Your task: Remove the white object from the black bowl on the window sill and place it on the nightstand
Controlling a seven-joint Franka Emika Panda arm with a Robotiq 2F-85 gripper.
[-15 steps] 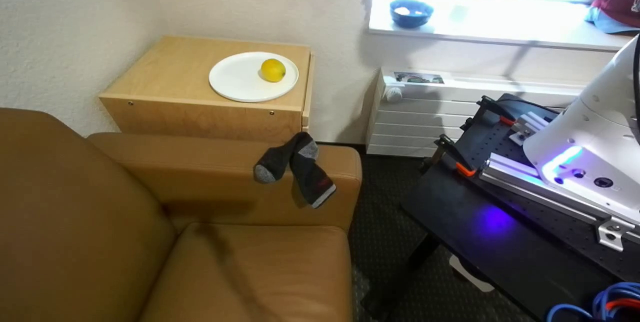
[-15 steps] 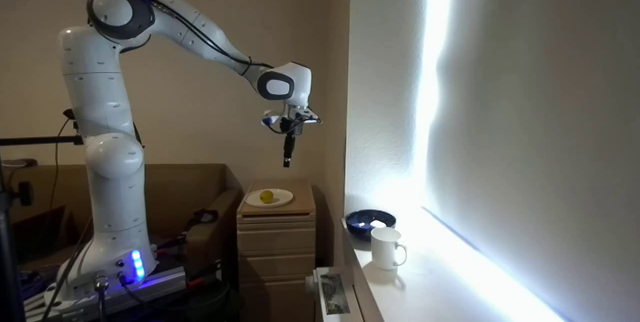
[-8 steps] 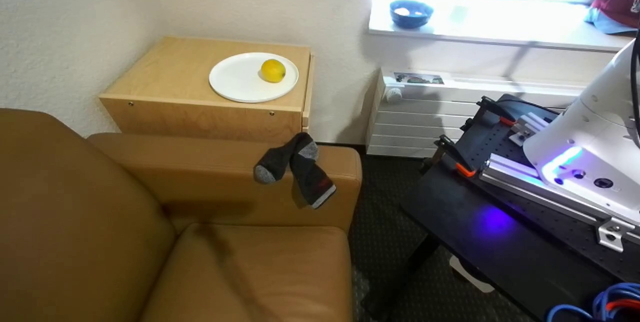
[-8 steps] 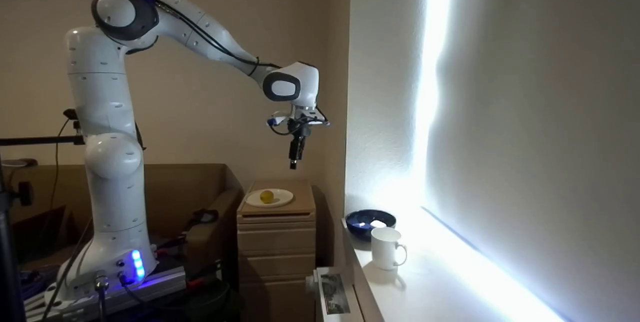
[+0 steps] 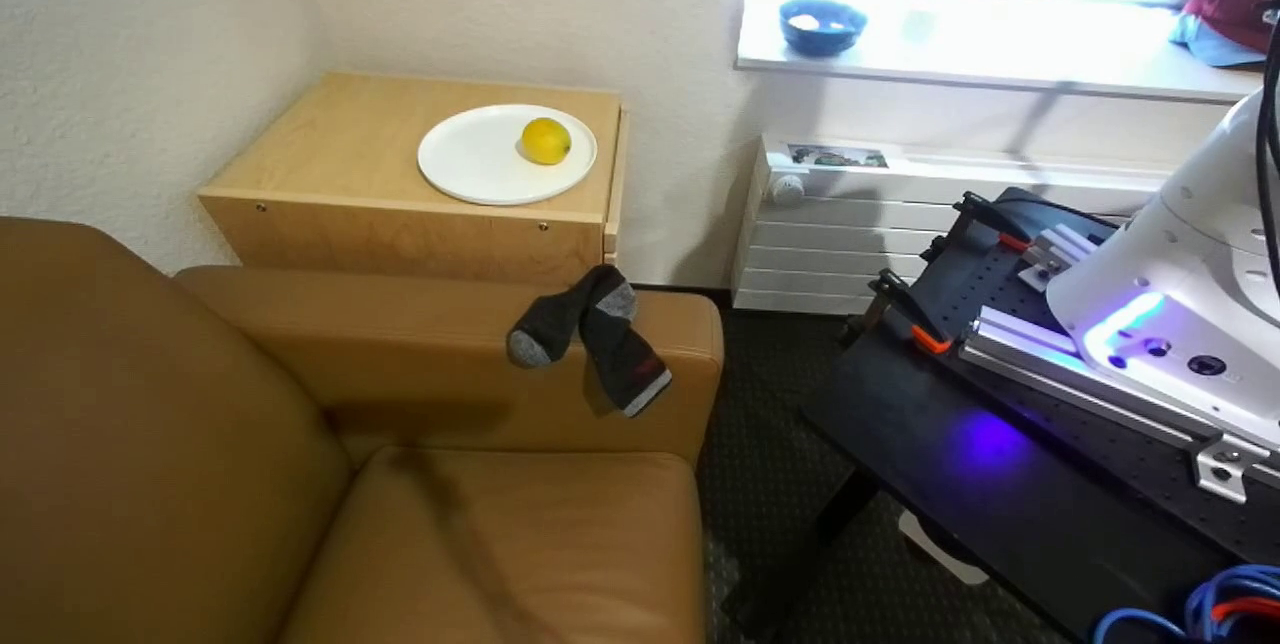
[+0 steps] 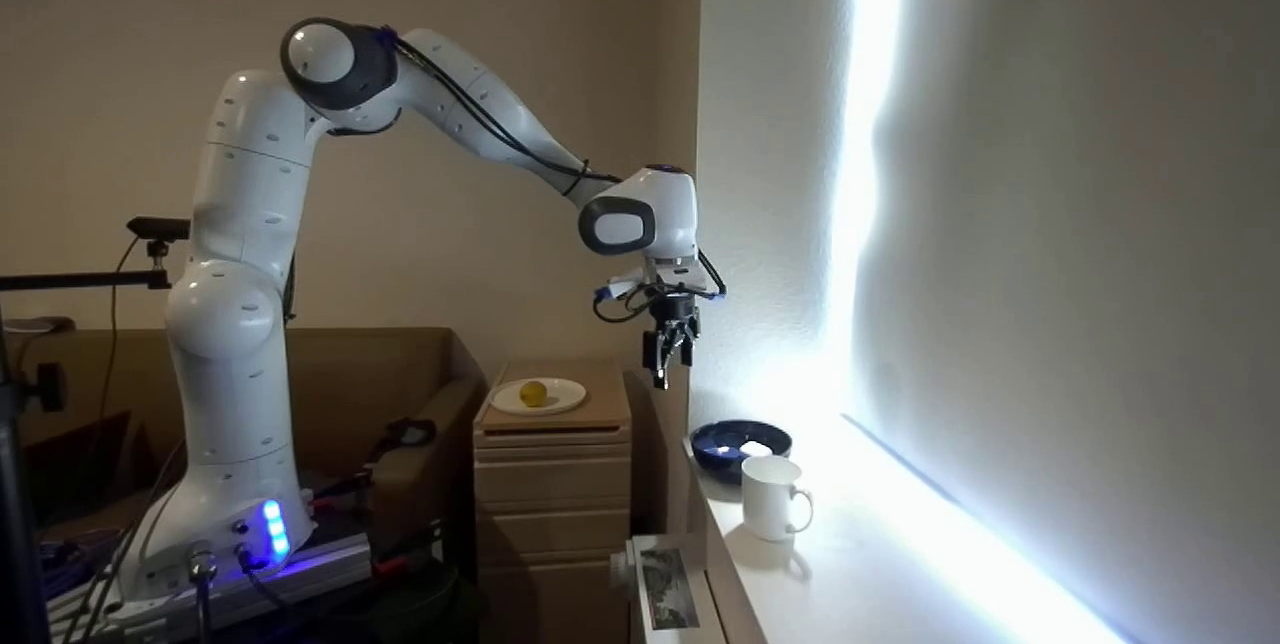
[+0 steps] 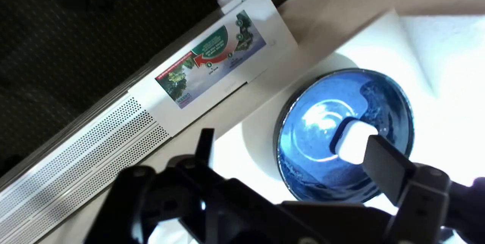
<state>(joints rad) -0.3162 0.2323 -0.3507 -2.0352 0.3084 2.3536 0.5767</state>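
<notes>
Bowl (image 7: 318, 151) stands on the window sill (image 5: 1010, 39); object (image 7: 354, 141) lies inside it. In an exterior view, mug (image 6: 768, 499) stands on the sill before the bowl. In an exterior view, cap (image 5: 1232, 12) lies right of the bowl; radiator (image 5: 850, 234) stands below the sill. Left of the sill: nightstand (image 5: 345, 139), bearing plate (image 5: 470, 159), lemon (image 5: 546, 141) on plate. Before the nightstand: armrest (image 5: 410, 314), socks (image 5: 612, 336) across it.

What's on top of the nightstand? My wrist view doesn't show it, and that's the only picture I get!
Observer: The nightstand has a round white plate on it, holding a yellow fruit.
Operator: Cool! Am I high up, or down inside the bowl?
Observer: High up: in an exterior view, the gripper hangs above the level of the bowl's rim.
Operator: Is there something on the window sill that I'm missing?
Observer: Yes, a maroon and pale-blue cap lies farther along it.
</notes>
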